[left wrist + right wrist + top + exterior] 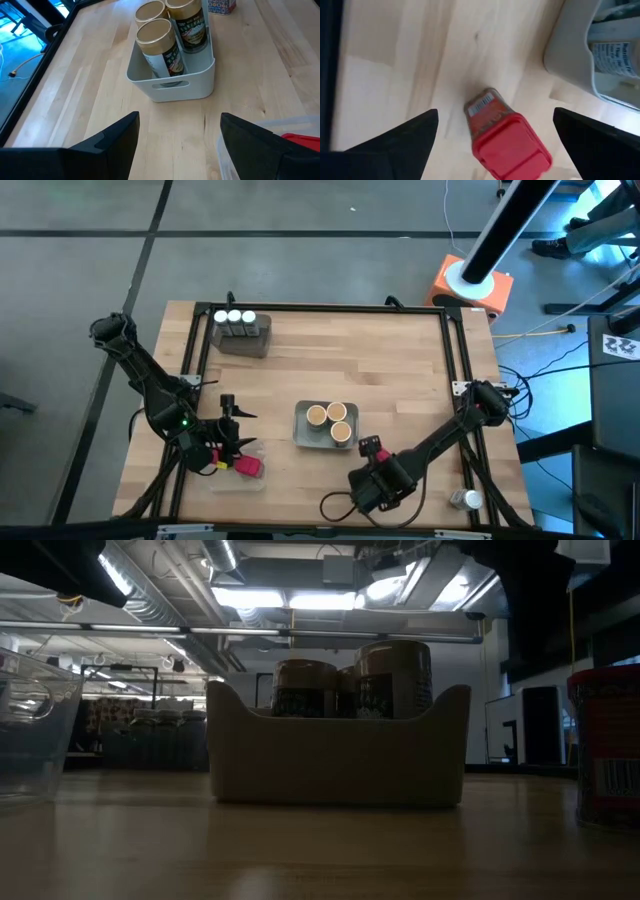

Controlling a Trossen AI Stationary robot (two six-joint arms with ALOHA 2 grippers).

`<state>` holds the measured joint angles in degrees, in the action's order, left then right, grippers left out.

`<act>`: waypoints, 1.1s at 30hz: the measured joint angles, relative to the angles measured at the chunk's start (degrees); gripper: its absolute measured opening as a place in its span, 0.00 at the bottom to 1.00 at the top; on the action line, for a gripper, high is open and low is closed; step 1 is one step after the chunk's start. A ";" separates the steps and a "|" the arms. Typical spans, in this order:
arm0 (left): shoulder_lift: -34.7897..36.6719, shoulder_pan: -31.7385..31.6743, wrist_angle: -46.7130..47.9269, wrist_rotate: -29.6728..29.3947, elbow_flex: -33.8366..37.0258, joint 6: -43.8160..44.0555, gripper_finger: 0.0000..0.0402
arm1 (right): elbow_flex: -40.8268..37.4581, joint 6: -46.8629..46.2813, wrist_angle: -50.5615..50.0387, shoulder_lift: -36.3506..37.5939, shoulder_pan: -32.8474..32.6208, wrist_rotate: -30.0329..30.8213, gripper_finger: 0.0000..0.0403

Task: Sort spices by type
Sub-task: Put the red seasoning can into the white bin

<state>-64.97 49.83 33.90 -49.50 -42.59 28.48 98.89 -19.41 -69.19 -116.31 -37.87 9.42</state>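
Note:
Three round tan-lidded jars (pixel 329 421) stand in a grey tray (pixel 303 432) at mid-table, also seen in the left wrist view as jars (pixel 170 35). Three white-capped dark jars (pixel 235 318) stand in a tray at the far left (pixel 244 342). One red container (pixel 247 467) lies in a clear tray (pixel 222 479) at the near left. A small red boxy container (pixel 505 137) stands on the table. My right gripper (pixel 496 116) is open, with one finger on either side of that container and apart from it. My left gripper (pixel 180 116) is open above the table, between the clear tray and the grey tray.
A single white-capped jar (pixel 466 499) is on the board at the near right, beside the black frame rail (pixel 458 360) that runs around the wooden table. Bare wood lies between the far-left tray and the grey tray. In the low view the clear tray (pixel 30 720) stands at the left.

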 joint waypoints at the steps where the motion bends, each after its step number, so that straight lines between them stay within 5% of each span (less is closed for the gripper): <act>1: 0.00 0.01 -0.01 0.00 0.00 0.01 0.65 | 0.00 0.36 -0.58 0.00 -0.02 0.33 0.97; 18: 0.00 0.00 0.02 -0.01 0.00 0.01 0.65 | -5.63 -0.15 -1.86 -0.11 0.02 -1.59 0.96; 24: 0.00 0.01 0.01 -0.02 0.00 0.01 0.65 | -7.80 -0.15 0.52 -0.11 1.21 -7.61 0.96; 33: 0.00 -0.01 -0.01 -0.02 0.00 0.01 0.65 | -9.33 -4.91 2.12 -0.11 1.64 -6.19 0.96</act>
<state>-64.97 49.82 33.89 -49.52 -42.59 28.49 89.56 -24.31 -67.07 -116.42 -36.23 3.23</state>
